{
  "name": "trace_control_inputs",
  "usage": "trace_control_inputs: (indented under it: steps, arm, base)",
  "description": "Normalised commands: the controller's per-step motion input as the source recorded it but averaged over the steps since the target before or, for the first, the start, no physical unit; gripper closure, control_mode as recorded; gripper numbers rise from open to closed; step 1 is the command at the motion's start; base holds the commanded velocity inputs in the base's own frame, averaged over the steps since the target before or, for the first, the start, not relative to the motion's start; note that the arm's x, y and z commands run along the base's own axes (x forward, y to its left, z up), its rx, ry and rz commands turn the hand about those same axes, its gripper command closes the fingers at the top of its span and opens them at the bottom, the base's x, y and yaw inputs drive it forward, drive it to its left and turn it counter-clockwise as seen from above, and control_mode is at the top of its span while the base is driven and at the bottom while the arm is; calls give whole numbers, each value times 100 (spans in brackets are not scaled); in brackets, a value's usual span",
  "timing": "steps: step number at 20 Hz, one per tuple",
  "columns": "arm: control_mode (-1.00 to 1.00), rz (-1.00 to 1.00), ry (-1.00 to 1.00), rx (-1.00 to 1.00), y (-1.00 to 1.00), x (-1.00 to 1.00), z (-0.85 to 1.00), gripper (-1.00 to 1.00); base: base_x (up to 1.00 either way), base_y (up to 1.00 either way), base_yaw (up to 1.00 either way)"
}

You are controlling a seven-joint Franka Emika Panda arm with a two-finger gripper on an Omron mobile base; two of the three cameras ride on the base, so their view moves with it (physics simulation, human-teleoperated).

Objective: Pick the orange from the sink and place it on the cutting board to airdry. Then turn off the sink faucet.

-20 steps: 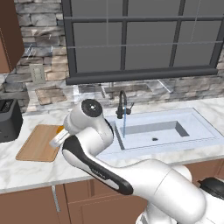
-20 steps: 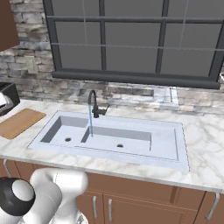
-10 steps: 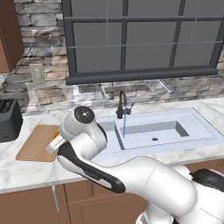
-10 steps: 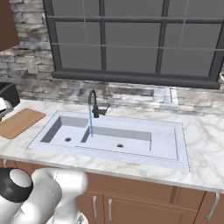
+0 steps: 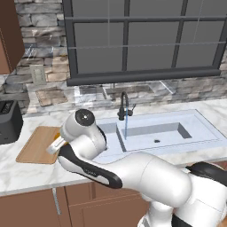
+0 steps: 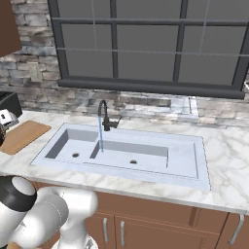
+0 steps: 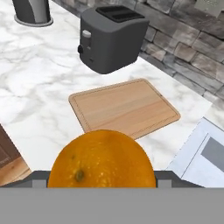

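Note:
The orange (image 7: 103, 159) sits large at the bottom of the hand view, with my gripper (image 7: 103, 180) shut on it. In the left base view a sliver of the orange (image 5: 57, 142) shows beside the arm's joint, above the right part of the cutting board (image 5: 36, 144). The light wooden cutting board (image 7: 124, 106) lies flat ahead of the orange, with nothing on it. The black sink faucet (image 5: 123, 103) stands behind the sink (image 5: 201, 123) with a thin blue stream of water running from it. The sink faucet (image 6: 103, 115) and the sink (image 6: 189, 170) also show from the right side.
A black toaster (image 7: 111, 37) stands just beyond the board, and the toaster (image 5: 9, 121) is at the far left of the counter. A dark round-based vessel (image 7: 31, 11) stands past it. The stone wall and window run behind the marble counter (image 5: 26, 173).
The arm has swung a little left and down, bringing the orange lower over the cutting board. The water keeps running.

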Motion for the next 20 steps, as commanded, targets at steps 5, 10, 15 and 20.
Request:
trace_control_inputs:
  steps: [5, 10, 15, 20]
  arm:
    - [-100, -2, 0, 0, 4, 15, -3, 100]
    - [-100, -5, 1, 0, 9, 12, -8, 100]
    - [-100, -6, 2, 0, 8, 14, -9, 100]
    - [-100, -7, 7, 0, 6, 23, -7, 100]
  base:
    - [0, 0, 0]
    - [0, 0, 0]
    - [0, 0, 0]
    - [0, 0, 0]
